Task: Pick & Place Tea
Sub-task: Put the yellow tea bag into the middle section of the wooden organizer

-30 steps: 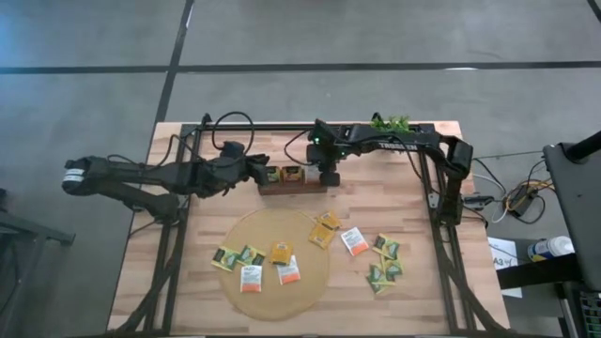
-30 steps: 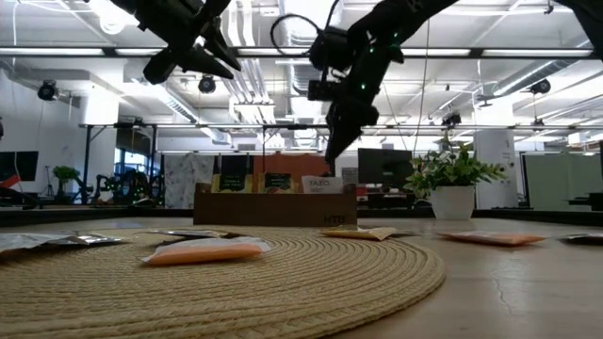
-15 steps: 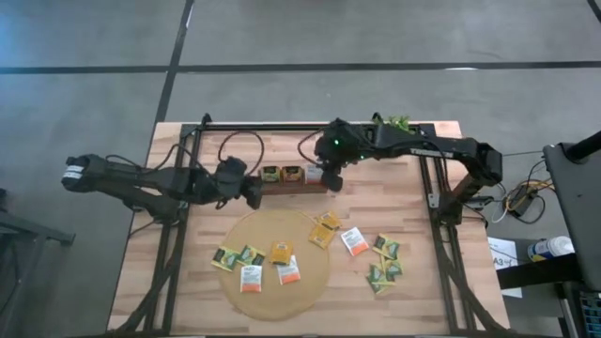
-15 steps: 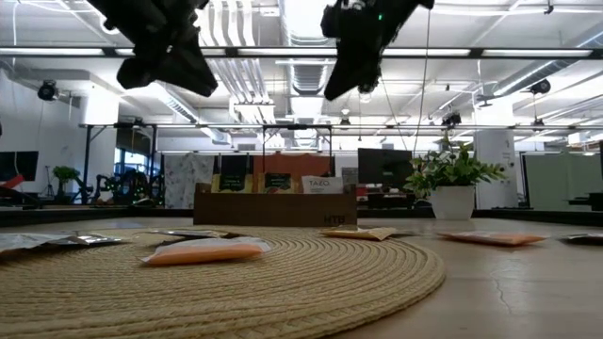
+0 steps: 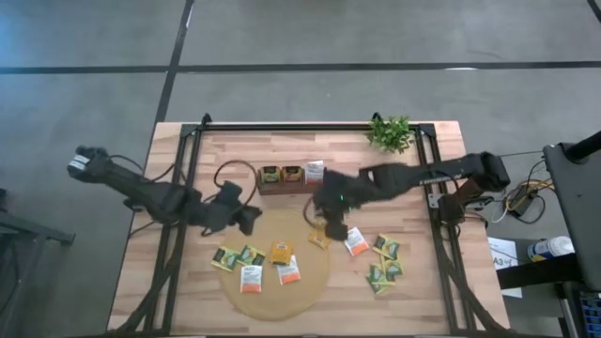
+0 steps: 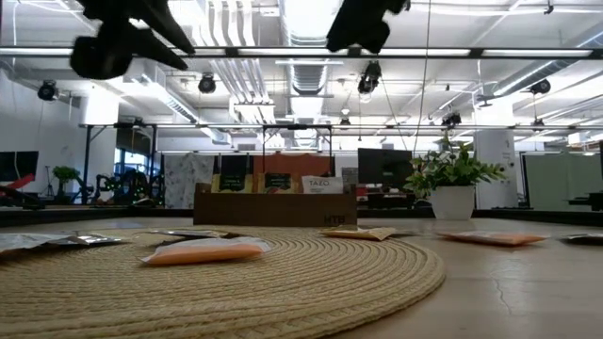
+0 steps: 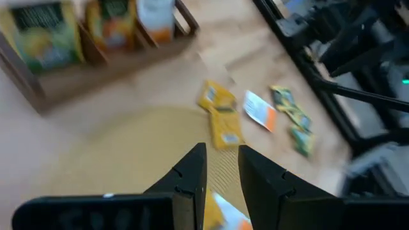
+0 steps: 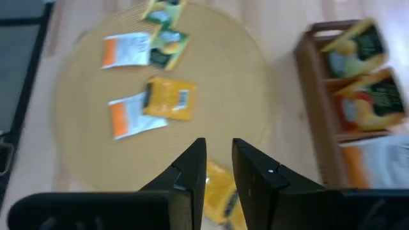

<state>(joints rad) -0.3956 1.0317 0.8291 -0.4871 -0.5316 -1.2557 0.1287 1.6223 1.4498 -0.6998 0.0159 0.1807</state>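
Small flat tea sachets lie loose: several on the round tan mat (image 5: 280,282), among them a yellow one (image 5: 281,252) and a white-and-orange one (image 5: 251,278). Two yellow ones (image 5: 322,237) sit at the mat's right rim. White-orange (image 5: 354,241) and green ones (image 5: 385,268) lie on the wood to its right. My right gripper (image 5: 333,225) (image 8: 218,144) hovers narrowly open and empty above the yellow sachet (image 8: 220,188) at the rim. My left gripper (image 5: 252,216) (image 7: 222,150) hangs over the mat's far-left rim, narrowly open and empty. Both are high in the low view.
The dark brown three-compartment tray (image 5: 274,187) stands past the mat's far edge with sachets upright in each compartment. A small green plant (image 5: 391,132) sits near the far right corner. Black frame rails (image 5: 441,244) run along both table sides. Bare wood lies near the mat's left.
My right gripper has left the tray's right compartment, risen and swung toward the near edge, ending over the yellow sachets at the mat's right rim. My left gripper has drawn back from the tray's left end toward the near edge, over the mat's far-left rim.
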